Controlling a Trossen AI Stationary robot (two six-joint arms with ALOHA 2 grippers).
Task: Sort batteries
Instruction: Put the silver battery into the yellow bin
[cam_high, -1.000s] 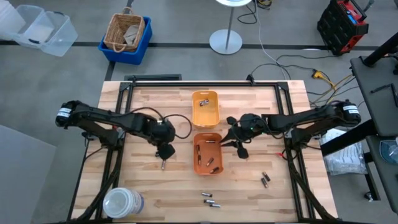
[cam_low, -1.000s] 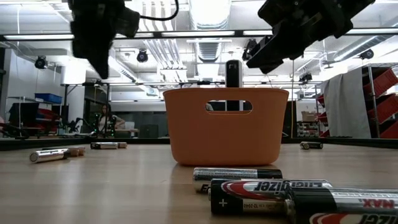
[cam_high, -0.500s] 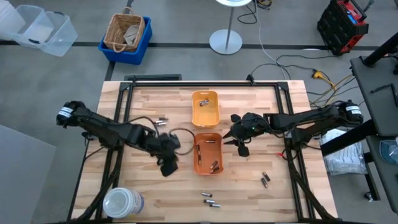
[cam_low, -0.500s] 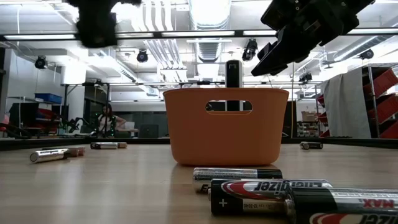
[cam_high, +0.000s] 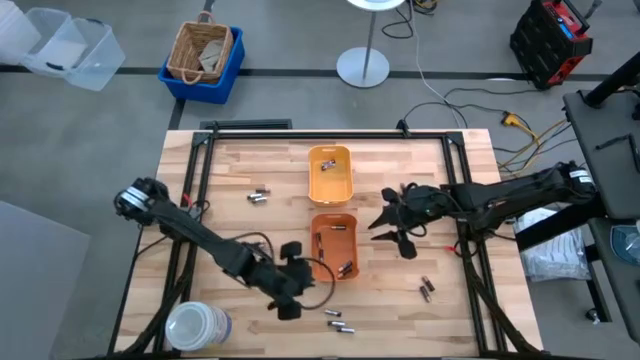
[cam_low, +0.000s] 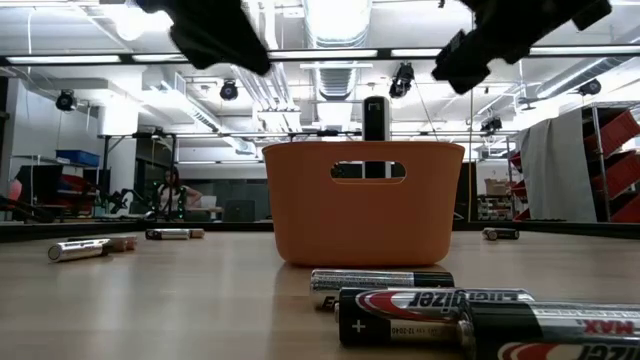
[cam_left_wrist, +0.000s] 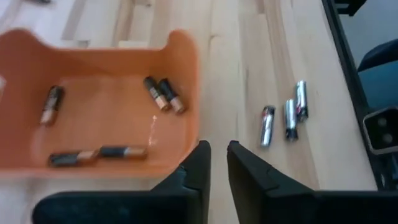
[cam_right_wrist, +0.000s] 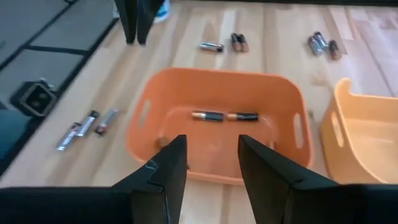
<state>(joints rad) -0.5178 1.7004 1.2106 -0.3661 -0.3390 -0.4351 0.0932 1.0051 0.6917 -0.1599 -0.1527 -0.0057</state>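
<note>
We judge the batteries (cam_high: 336, 320) to be small, rigid, smooth metal cylinders, heavy for their size and ready to roll. The grip we would take is across the middle of the barrel, fingers square to its length, one at a time.

Going left to right in the high view: three batteries lie left of centre on the table (cam_high: 230, 230). The left gripper (cam_high: 288, 305) hovers at lower centre, beside the orange tray (cam_high: 334, 219); in its wrist view the fingers (cam_left_wrist: 198, 163) are nearly pressed together with only a slit between, holding nothing. Just right of it, three batteries lie near the table's lower edge; the left wrist view shows them silver with a reddish band (cam_left_wrist: 267, 116). The orange tray at centre holds several (cam_left_wrist: 164, 94), dark with copper ends. Above it sits the yellow tray (cam_high: 330, 175). The right gripper (cam_high: 398, 222) hangs right of the orange tray, fingers (cam_right_wrist: 163, 168) spread and empty. Lower right, a pair (cam_high: 426, 289) lies loose.
</note>
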